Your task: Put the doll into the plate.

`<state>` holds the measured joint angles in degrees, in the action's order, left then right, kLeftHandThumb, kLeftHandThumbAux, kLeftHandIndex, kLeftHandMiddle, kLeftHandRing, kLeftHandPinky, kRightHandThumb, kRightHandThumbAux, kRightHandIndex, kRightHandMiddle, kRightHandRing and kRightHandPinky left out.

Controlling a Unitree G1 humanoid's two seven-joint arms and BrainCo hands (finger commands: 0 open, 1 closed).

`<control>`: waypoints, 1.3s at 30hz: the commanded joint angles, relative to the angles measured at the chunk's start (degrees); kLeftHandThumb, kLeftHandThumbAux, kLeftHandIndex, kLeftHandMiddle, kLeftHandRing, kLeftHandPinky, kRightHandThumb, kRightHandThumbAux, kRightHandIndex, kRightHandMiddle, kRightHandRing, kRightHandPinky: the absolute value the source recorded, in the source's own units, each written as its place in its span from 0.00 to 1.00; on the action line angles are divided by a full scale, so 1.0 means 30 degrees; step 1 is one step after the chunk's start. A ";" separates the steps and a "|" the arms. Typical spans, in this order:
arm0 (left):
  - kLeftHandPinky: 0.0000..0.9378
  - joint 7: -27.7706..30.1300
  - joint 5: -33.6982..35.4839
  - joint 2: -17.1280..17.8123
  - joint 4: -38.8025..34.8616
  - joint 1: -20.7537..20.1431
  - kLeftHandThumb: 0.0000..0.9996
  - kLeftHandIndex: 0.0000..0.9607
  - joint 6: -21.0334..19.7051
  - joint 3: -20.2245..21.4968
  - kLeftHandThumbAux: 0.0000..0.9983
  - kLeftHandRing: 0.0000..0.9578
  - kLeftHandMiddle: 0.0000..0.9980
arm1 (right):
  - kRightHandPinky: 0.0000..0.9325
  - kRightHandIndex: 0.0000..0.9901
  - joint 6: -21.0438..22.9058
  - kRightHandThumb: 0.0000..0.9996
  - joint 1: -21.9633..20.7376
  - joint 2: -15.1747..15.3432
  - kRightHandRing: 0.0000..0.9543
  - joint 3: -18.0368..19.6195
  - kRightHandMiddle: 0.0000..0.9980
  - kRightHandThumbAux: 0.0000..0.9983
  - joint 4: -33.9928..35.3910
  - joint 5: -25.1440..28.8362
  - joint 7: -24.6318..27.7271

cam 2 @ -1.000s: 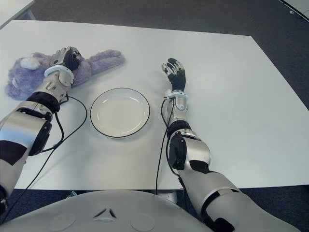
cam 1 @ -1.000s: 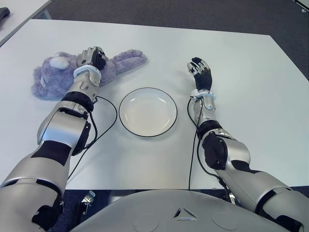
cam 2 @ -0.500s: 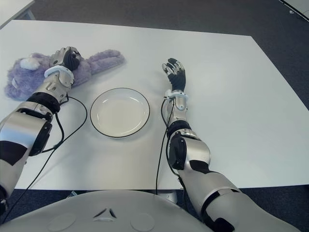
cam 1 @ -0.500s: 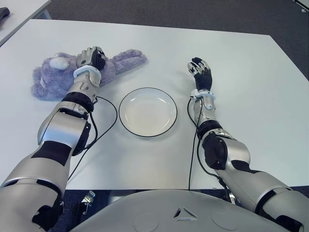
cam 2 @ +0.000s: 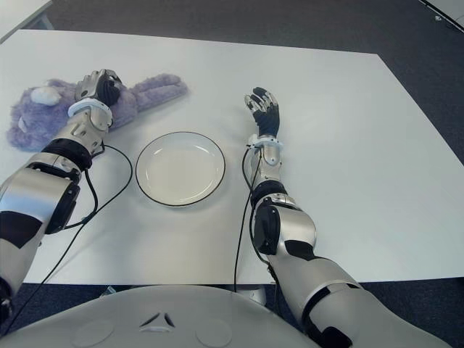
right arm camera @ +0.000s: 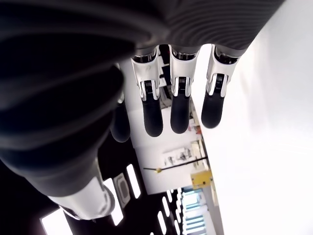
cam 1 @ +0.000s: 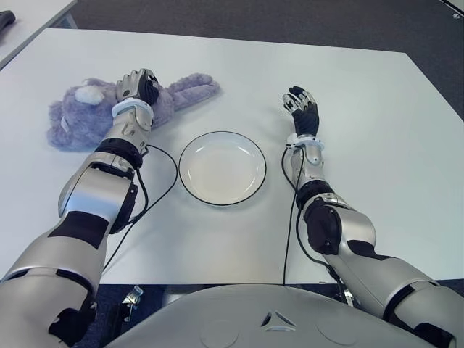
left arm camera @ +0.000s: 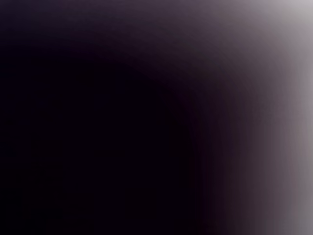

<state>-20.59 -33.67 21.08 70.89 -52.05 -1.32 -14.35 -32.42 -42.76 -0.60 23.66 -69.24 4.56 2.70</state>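
Doll (cam 1: 90,112) lies flat on the table (cam 1: 377,145), left of the empty plate (cam 1: 222,167) | left hand (cam 1: 136,87) is on its middle, can't tell if the fingers are closed | right hand (cam 1: 301,105) is right of the plate, fingers relaxed, holding nothing | plush looks light and squishy, so grab the fat body, not the floppy limbs

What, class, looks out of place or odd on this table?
Nothing is spilled or damaged. The purple plush doll lies on its side off the empty plate, under the left hand. The right hand shows right of the plate.
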 commanded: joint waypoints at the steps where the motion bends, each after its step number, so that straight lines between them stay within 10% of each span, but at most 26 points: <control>1: 0.85 -0.0089 0.0328 -0.1243 -0.0007 0.1357 0.85 0.42 -0.1300 -0.0314 0.66 0.81 0.53 | 0.25 0.27 0.0181 0.30 0.4789 -0.0937 0.21 0.0229 0.23 0.80 -0.2291 0.0333 -0.0235; 20: 0.79 -0.0418 -0.0600 -0.1330 -0.9247 0.4433 0.85 0.42 -0.4550 -0.0616 0.66 0.79 0.52 | 0.24 0.26 0.0282 0.30 0.4740 -0.0958 0.21 0.0272 0.23 0.81 -0.2293 0.0418 -0.0172; 31: 0.41 0.0663 -0.1543 -0.1346 -1.5483 0.6545 0.93 0.53 -0.6818 -0.0871 0.64 0.47 0.52 | 0.24 0.26 0.0285 0.31 0.4696 -0.1013 0.20 0.0159 0.23 0.81 -0.2292 0.0297 -0.0352; 39: 0.30 0.1400 -0.1978 -0.1375 -1.8724 0.7954 0.95 0.48 -0.7725 -0.1181 0.65 0.47 0.48 | 0.25 0.26 0.0308 0.32 0.4687 -0.1041 0.21 0.0208 0.23 0.81 -0.2280 0.0365 -0.0316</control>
<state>-19.84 -37.80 17.67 22.45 -32.73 -21.67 -16.50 -32.43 -42.83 -0.63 23.54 -69.16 4.51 2.47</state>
